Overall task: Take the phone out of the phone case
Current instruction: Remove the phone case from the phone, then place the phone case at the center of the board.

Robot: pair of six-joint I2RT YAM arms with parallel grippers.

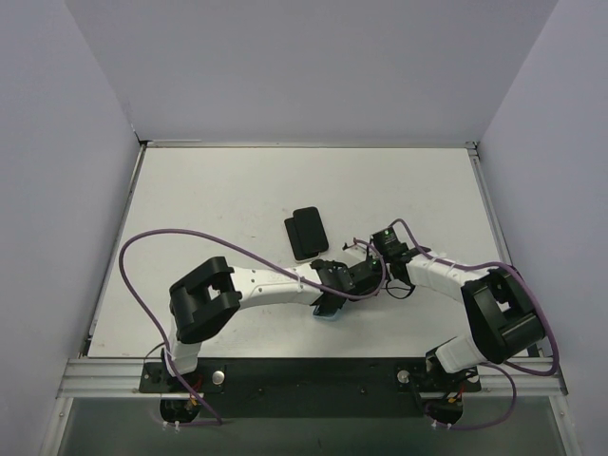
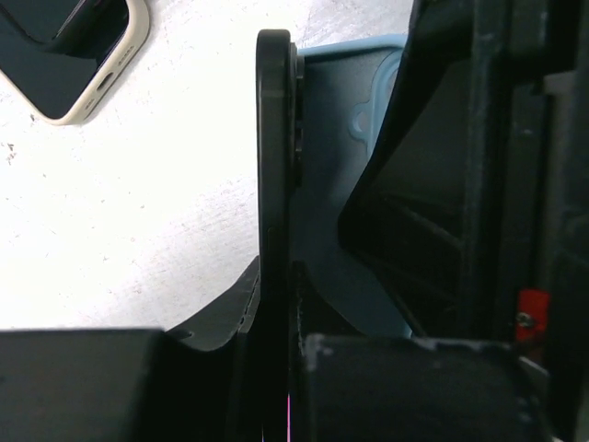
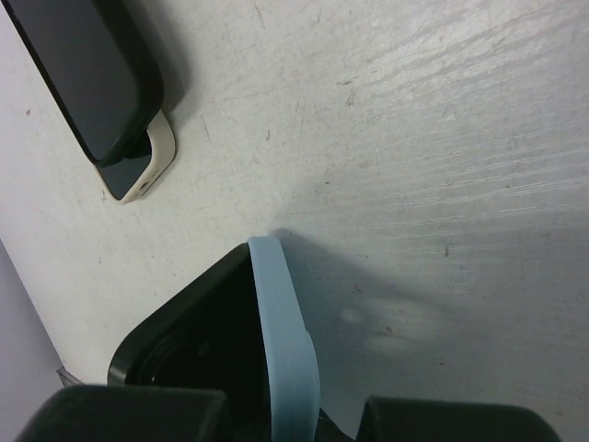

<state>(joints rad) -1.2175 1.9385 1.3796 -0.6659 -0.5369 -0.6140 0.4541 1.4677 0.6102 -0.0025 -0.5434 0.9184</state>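
Observation:
A black phone point(image 2: 274, 184) stands on edge in the left wrist view, partly apart from its light blue phone case point(image 2: 336, 147) on the right. My left gripper point(image 2: 276, 368) is shut on the phone's edge. In the right wrist view the blue case rim point(image 3: 287, 341) runs between the fingers of my right gripper point(image 3: 294, 414), which is shut on it, with the black phone point(image 3: 193, 350) just to its left. From above, both grippers point(image 1: 331, 285) point(image 1: 361, 269) meet at the table's middle, and only a sliver of the blue case point(image 1: 330, 312) shows.
A black device lies over a cream-cased phone point(image 1: 306, 233) on the white table just beyond the grippers; the pair shows at the top left of both wrist views point(image 2: 64, 55) point(image 3: 92, 83). Purple cables loop off both arms. Grey walls border the table.

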